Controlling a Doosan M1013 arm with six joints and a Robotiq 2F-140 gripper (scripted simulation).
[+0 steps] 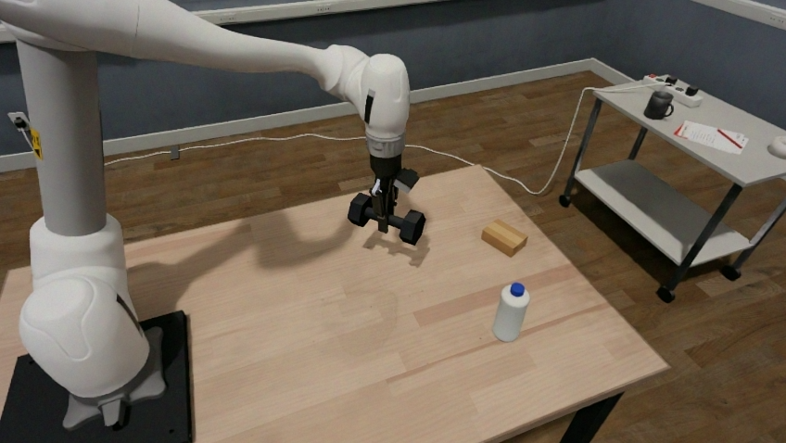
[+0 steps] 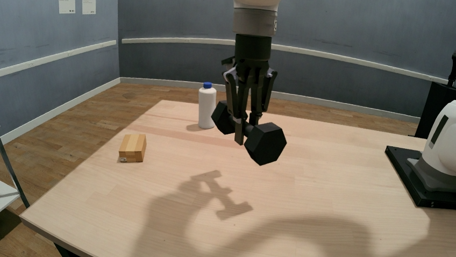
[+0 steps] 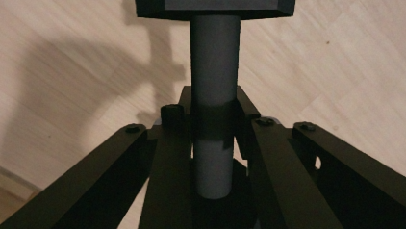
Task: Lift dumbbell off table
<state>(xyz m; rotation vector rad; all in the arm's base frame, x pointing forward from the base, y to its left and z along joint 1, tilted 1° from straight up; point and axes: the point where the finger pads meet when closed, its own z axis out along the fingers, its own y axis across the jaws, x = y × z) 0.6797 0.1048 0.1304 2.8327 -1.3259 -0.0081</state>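
The black dumbbell (image 1: 389,218) with hexagonal heads hangs in the air over the far middle of the wooden table (image 1: 330,308), well above its own shadow. It also shows in the exterior view (image 2: 250,136), slightly tilted, with the near head lower. My gripper (image 1: 383,222) points straight down and is shut on the dumbbell's grey handle (image 3: 214,103), near its middle. In the exterior view the gripper (image 2: 245,132) has a finger on each side of the handle. In the wrist view the gripper (image 3: 214,127) clamps the handle, and one head is cut off by the top edge.
A small wooden block (image 1: 503,236) lies on the table right of the dumbbell. A white bottle with a blue cap (image 1: 511,311) stands nearer the front right edge. A grey cart (image 1: 688,159) with a mug stands off the table at the right. The robot base (image 1: 82,324) is at the left.
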